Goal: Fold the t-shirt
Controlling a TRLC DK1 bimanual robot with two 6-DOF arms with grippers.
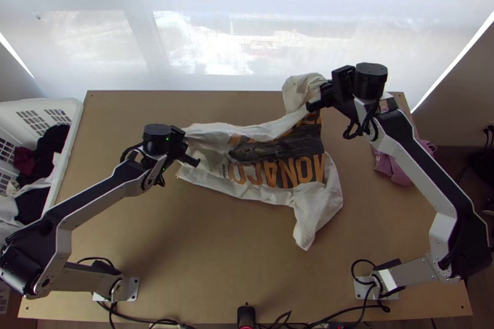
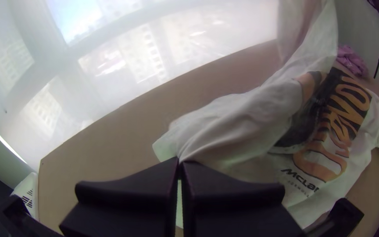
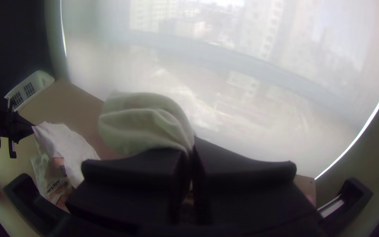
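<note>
The white t-shirt point(image 1: 247, 181) with a dark and orange print stretches across the table's middle, its far side raised and the near right part lying crumpled. At its left end my left gripper point(image 1: 188, 149) is shut on the cloth. My right gripper point(image 1: 316, 104) holds the upper right part above the table's far side, a bunch of cloth flopping beyond it. In the left wrist view, folds of the t-shirt point(image 2: 246, 123) run from the left gripper point(image 2: 180, 163). The right wrist view has the right gripper point(image 3: 192, 153) shut on the t-shirt's bunched part point(image 3: 145, 125).
A white basket point(image 1: 73, 137) with dark and light clothes stands at the table's left edge. Pink cloth point(image 1: 395, 165) lies on the right, behind the right arm. A translucent blind point(image 1: 204, 39) hangs beyond the far edge. A small black device point(image 1: 246, 315) sits at the near edge.
</note>
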